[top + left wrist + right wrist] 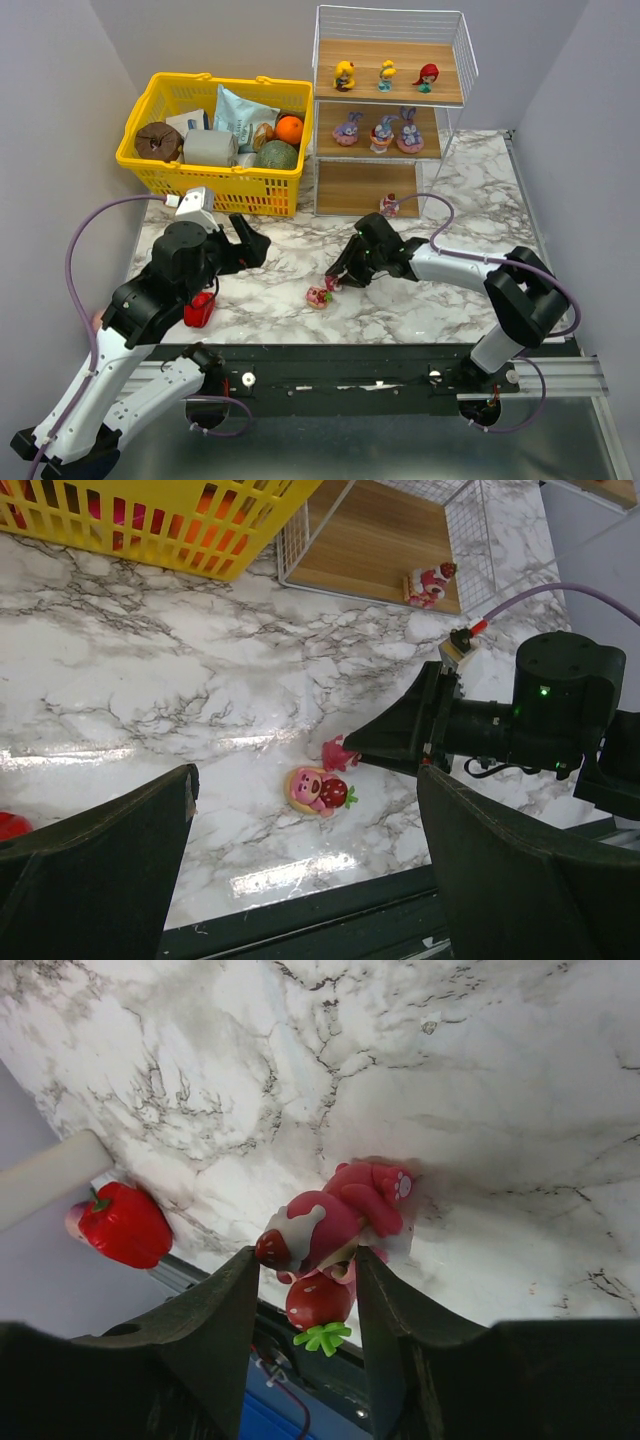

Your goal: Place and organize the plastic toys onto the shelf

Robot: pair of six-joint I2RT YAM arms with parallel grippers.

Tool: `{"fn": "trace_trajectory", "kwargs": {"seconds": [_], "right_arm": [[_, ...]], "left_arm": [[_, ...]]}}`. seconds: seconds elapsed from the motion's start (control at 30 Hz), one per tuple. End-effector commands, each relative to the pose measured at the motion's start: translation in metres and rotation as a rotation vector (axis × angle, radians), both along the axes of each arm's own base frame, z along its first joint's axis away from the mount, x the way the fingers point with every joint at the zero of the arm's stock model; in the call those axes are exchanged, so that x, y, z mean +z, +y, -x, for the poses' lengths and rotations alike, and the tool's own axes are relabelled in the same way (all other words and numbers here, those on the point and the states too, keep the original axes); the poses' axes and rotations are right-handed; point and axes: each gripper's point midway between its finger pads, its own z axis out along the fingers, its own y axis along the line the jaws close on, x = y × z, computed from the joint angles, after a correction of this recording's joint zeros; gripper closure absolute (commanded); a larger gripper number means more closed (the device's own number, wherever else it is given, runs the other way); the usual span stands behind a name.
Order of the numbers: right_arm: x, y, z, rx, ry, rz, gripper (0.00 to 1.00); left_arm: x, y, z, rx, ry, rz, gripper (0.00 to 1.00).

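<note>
The shelf (390, 100) stands at the back right with three small dolls (386, 75) on its top board and three purple-pink bunnies (382, 132) on the middle one. A pink-red toy (390, 206) sits at the front edge of the bottom board. Mid-table, my right gripper (307, 1255) has its part-open fingers around a pink-red figure (345, 1210), not yet closed on it, resting on the marble. Just beside it lies a pink bear toy with a strawberry (320, 790). My left gripper (307, 778) hangs wide open above the table to the left, holding nothing.
A yellow basket (215, 180) full of groceries stands at the back left. A red bell pepper (200, 310) lies near the front edge under the left arm. The right arm's purple cable (440, 215) loops past the shelf's foot.
</note>
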Motion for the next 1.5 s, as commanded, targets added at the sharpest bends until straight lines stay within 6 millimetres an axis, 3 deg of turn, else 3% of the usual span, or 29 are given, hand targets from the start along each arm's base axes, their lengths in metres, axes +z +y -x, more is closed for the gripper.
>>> {"fn": "trace_trajectory", "kwargs": {"seconds": [0.0, 0.23, 0.67, 0.93, 1.07, 1.33, 1.47], "right_arm": [[-0.007, 0.001, 0.004, -0.034, 0.062, 0.023, 0.52], [-0.014, 0.000, 0.003, -0.063, 0.082, 0.037, 0.57], [-0.020, 0.006, 0.004, -0.090, 0.121, 0.033, 0.47], [-0.018, 0.004, 0.003, -0.104, 0.119, 0.043, 0.72], [-0.010, 0.001, -0.002, -0.131, 0.090, 0.050, 0.76], [0.009, -0.013, -0.033, -0.223, 0.024, 0.050, 0.76], [0.019, -0.034, -0.066, -0.306, -0.011, 0.044, 0.76]], "left_arm": [[0.001, 0.005, -0.001, 0.010, -0.013, -0.025, 0.01], [0.004, 0.008, 0.001, 0.002, -0.022, -0.044, 0.01], [0.002, 0.011, 0.003, -0.017, -0.032, -0.089, 0.01], [0.002, 0.012, 0.001, -0.016, -0.036, -0.100, 0.01], [0.001, 0.012, 0.001, -0.013, -0.036, -0.102, 0.01], [0.001, 0.011, 0.000, -0.015, -0.032, -0.102, 0.01], [0.001, 0.011, 0.000, -0.018, -0.029, -0.106, 0.01]]}}
